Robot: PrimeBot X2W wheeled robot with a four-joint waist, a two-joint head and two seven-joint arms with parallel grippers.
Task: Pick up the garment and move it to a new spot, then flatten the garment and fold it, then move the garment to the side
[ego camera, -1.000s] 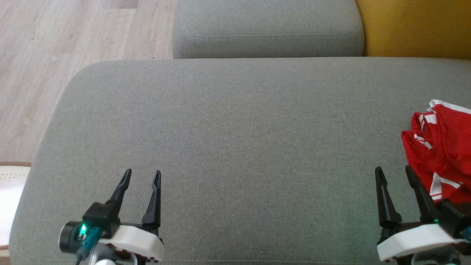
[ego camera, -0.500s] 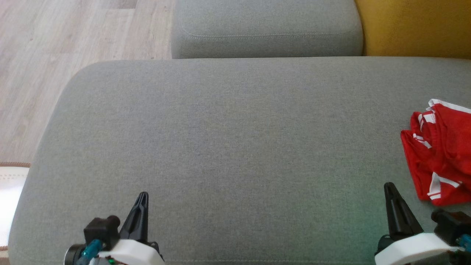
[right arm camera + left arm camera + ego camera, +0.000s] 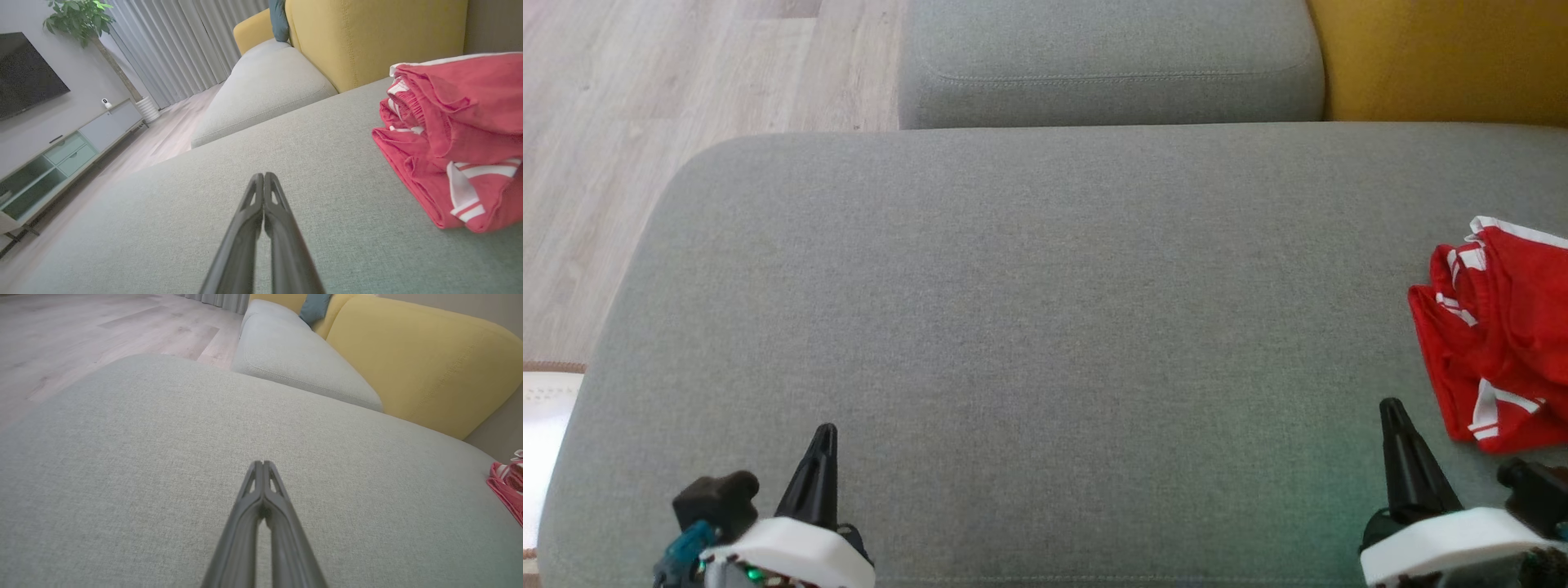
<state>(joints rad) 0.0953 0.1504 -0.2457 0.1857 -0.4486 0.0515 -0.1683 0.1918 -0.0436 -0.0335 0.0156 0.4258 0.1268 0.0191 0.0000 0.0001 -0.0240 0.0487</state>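
Note:
A red garment (image 3: 1503, 327) with white stripes lies folded in a heap at the right end of the grey cushion (image 3: 1045, 327); the right wrist view has the garment (image 3: 453, 139) at its right, and a sliver of the garment (image 3: 508, 482) shows at the left wrist view's right edge. My right gripper (image 3: 1393, 408) is shut and empty at the lower right, just left of the garment and apart from it; its fingers (image 3: 263, 179) are pressed together. My left gripper (image 3: 823, 433) is shut and empty at the lower left, fingers (image 3: 261, 467) together over bare cushion.
Behind the big cushion lies a second grey cushion (image 3: 1111, 65), with a yellow backrest (image 3: 1445, 57) at the far right. Wooden floor (image 3: 645, 122) runs along the left. A TV stand (image 3: 61, 159) and a plant (image 3: 81, 20) stand across the room.
Both grippers went from open to shut and drew back toward the bottom edge. The right gripper left the garment's side; the garment has stayed put.

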